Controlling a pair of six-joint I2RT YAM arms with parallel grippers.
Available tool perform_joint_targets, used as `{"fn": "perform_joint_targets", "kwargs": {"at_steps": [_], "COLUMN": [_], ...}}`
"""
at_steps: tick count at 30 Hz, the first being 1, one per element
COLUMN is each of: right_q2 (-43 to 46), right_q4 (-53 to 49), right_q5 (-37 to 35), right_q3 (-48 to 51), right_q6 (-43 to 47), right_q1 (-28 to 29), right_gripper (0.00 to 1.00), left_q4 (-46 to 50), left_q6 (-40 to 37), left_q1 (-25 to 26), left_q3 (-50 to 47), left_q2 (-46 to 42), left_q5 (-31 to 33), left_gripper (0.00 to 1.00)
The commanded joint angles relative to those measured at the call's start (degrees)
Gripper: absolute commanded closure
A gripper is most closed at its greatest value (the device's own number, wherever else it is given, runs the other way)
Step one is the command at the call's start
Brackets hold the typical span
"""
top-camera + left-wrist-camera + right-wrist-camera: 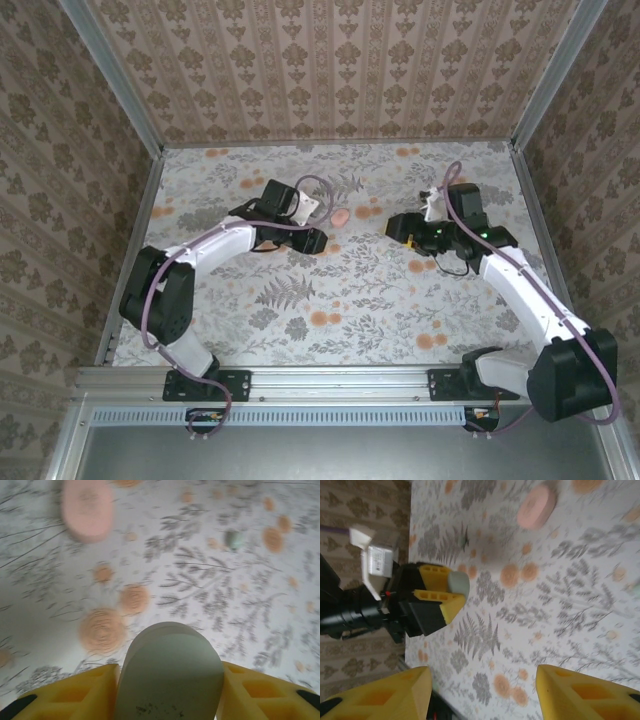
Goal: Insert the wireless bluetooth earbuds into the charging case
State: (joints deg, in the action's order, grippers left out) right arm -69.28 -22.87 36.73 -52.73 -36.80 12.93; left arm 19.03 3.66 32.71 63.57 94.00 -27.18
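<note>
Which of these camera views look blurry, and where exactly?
Top external: sharp, evenly lit. Left wrist: pink case and floral print smeared; grey case held up close looks soft. Right wrist: print on the right side blurred, left gripper clearer.

Damask-papered walls (330,60) enclose a floral tabletop (330,300) — evenly lit.

Left gripper (170,682) clamped on a grey oval case (170,670)

Its yellow fingers (75,692) press against both sides of the case, whose rounded end points away over the floral printed surface (210,610). A blurred pink oval case (87,507) lies at the upper left. Well apart from it, a tiny pale earbud (233,539) rests at the upper right.
</note>
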Motion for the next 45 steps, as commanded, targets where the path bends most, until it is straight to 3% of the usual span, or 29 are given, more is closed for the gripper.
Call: {"fn": "perform_joint_targets", "kwargs": {"at_steps": [1, 11, 24, 38, 40, 45], "right_q2": [-2.7, -7.1, -10.1, -12.2, -12.5, -12.8], "right_q4": [0.0, 2.7, 4.5, 2.6, 2.5, 3.7], "right_q5": [3.9, 4.0, 2.1, 0.3, 0.4, 0.6], "right_q3": [-3.4, -6.5, -9.8, -9.9, -9.9, -9.9], "right_q6": [-1.5, -6.2, -9.2, -7.9, -7.8, -8.8], "right_q1": [4.8, 11.4, 17.0, 18.4, 18.5, 18.4], "right_gripper": [0.41, 0.4, 0.39, 0.4, 0.44, 0.66], "left_q4": [-2.6, -2.7, 0.4, -1.0, -1.1, -1.1], "left_q6": [-8.5, -14.9, -16.3, -14.1, -14.0, -14.0], "left_q1": [0.5, 0.6, 1.9, 2.4, 2.7, 3.4], "left_q3": [-1.9, -5.1, -3.9, -1.4, -1.3, -1.4], "left_q2": [-3.2, -9.5, -12.8, -13.5, -13.8, -15.0], "left_q5": [-12.0, -21.5, -24.1, -25.7, -25.5, -24.4], "left_gripper": [0.51, 0.51, 0.53, 0.53, 0.53, 0.52]}}
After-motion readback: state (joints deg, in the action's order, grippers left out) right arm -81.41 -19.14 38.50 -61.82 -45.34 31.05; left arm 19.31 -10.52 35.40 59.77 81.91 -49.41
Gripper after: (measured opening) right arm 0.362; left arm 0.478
